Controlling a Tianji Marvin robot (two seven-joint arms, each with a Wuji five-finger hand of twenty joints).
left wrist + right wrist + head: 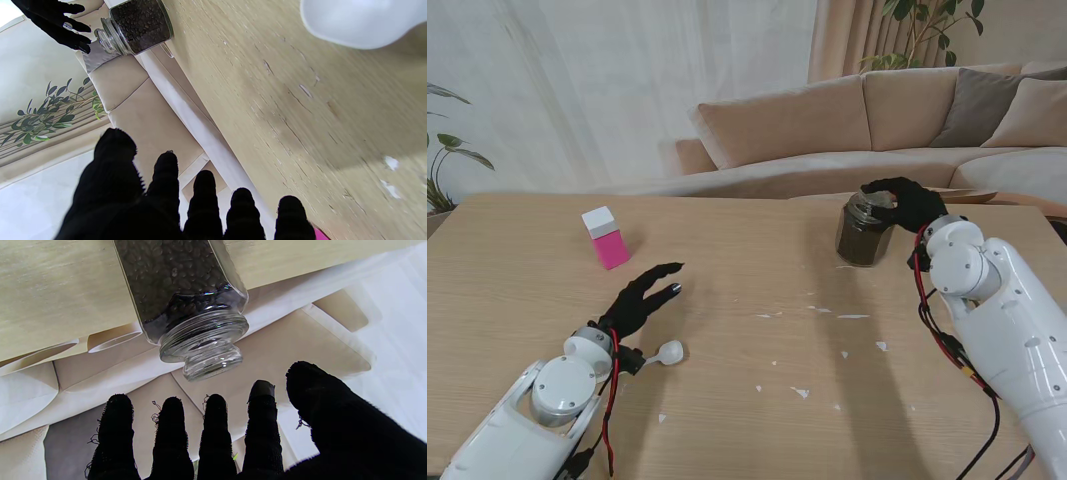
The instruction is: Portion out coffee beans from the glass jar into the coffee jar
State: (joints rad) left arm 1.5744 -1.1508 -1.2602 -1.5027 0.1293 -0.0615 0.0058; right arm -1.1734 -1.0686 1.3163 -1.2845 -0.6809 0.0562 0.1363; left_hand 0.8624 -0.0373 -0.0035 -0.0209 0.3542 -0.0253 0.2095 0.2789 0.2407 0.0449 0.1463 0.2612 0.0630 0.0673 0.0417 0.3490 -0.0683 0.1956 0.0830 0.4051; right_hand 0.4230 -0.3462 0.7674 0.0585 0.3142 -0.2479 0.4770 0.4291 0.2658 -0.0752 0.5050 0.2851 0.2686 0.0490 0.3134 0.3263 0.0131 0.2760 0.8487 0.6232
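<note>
While spread, right hand [911,203] over glass jar [864,232]

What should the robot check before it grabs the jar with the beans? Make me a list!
1. Right hand above the glass jar: ok.
2. Right hand's fingers spread and holding nothing: ok.
3. Glass jar upright on the table with beans inside: ok.
4. Lid still on the jar: ok for grabbing, not ok for pouring yet.
5. Left hand open and far from the jar, near the white spoon: ok.
6. Coffee jar to fill is in sight: ok; it is the pink and white box.
</note>
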